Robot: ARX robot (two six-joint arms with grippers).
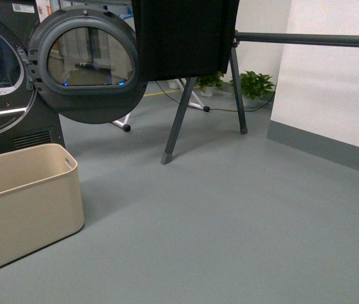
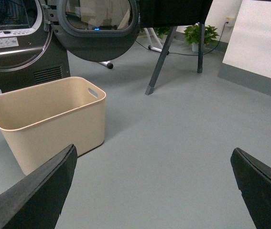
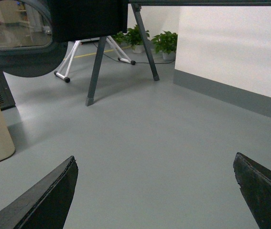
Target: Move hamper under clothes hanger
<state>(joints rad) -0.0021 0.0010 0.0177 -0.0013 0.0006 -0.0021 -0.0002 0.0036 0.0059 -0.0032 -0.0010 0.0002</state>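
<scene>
Hamper (image 1: 24, 202) sits upright on the floor (image 1: 230, 221), low left in your front view, just in front of the washing machine (image 1: 2, 76). The machine's round door (image 1: 87, 63) is swung open, up behind the hamper. Slot handle shows on the short end on the right.

Clothes hanger (image 1: 306, 39) stands further back and to the right. Its bar runs along the white wall (image 1: 337, 95), its A-frame legs are planted on the floor, and a black cloth (image 1: 182, 38) hangs over the bar's left end. Hamper is well apart from the hanger, not under the bar. Potted plants (image 1: 255, 85) sit behind the legs.

Your left fingers (image 2: 44, 191) are spread wide w/ nothing between them, over bare floor. Hamper is near but not touched. Right fingers (image 3: 44, 195) are also spread wide and hold nothing. Only a hamper corner shows in the right wrist view.
</scene>
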